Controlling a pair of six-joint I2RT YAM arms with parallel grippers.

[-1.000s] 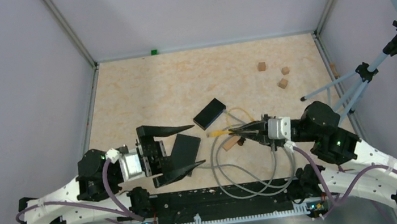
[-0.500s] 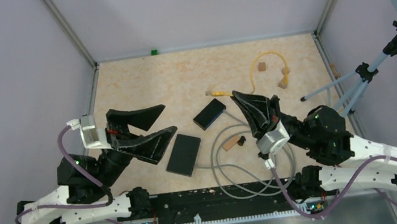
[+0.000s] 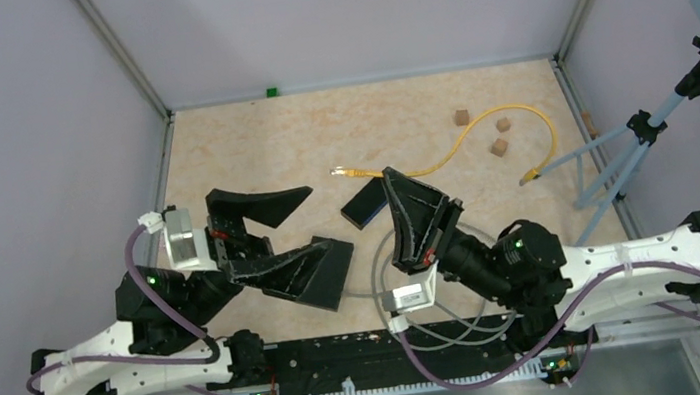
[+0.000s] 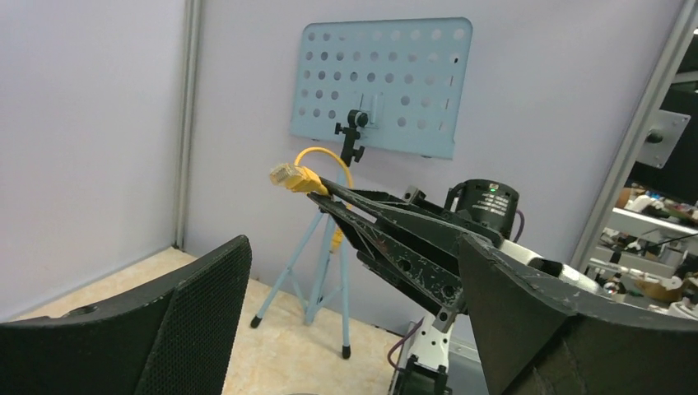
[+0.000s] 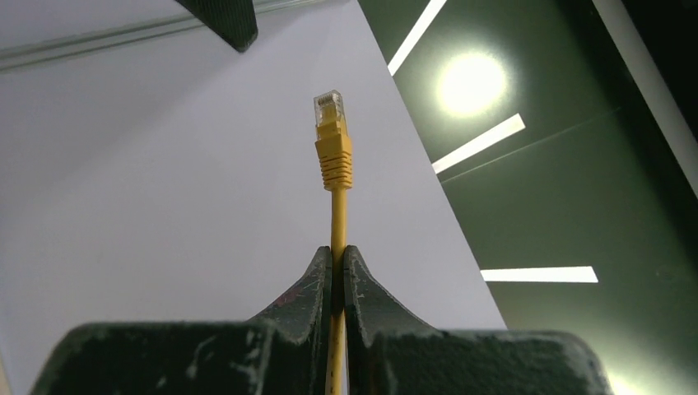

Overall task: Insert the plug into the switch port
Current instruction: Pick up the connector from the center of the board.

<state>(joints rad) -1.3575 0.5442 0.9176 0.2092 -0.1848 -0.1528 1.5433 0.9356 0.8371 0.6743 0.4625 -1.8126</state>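
Observation:
My right gripper (image 3: 387,175) is shut on a yellow cable (image 3: 479,133) just behind its clear-tipped plug (image 3: 343,171), held in the air and pointing left. In the right wrist view the plug (image 5: 332,132) sticks up above the closed fingertips (image 5: 360,276). A small black box, the switch (image 3: 364,212), lies on the table, partly hidden under the right gripper. My left gripper (image 3: 320,219) is open and empty, left of the switch, over a flat black slab (image 3: 324,279). In the left wrist view the plug (image 4: 290,175) shows beyond my open fingers (image 4: 177,321).
Three small wooden cubes (image 3: 498,147) lie at the back right. A light blue tripod (image 3: 622,149) stands by the right wall, with a perforated blue plate (image 4: 379,86) on it. Grey cable loops (image 3: 421,315) lie at the near edge. The yellow cable's other end (image 3: 528,177) hangs in the air.
My right gripper has swung up with the yellow cable, carrying the plug left and straightening the cable's arc. My left gripper has moved up, over the black slab.

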